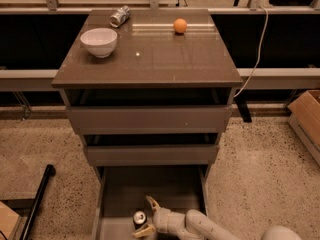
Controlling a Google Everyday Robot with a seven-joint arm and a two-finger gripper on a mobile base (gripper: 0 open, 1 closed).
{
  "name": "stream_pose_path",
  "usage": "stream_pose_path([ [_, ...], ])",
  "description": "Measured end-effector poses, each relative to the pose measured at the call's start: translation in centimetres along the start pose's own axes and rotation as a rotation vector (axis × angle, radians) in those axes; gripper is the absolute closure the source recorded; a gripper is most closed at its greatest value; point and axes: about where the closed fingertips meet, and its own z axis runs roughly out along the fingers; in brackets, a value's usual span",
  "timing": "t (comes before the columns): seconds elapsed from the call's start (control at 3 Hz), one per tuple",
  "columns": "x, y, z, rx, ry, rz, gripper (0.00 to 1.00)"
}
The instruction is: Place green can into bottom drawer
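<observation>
The green can stands upright on the floor of the pulled-out bottom drawer, near its front; only its silver top shows clearly. My gripper reaches in from the lower right, low in the drawer. Its two pale fingers are spread wide on either side of the can, one behind it and one in front, with gaps to the can. The jaws are open and hold nothing.
The cabinet top carries a white bowl, a crushed silver can and an orange ball. The two upper drawers are slightly open. A cardboard box stands at the right, and a black pole lies on the floor at the left.
</observation>
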Motion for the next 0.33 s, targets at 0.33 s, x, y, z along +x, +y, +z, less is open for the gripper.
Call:
stream_pose_path([
  [0.33,0.00,0.00,0.00,0.000,0.000,0.000,0.00],
])
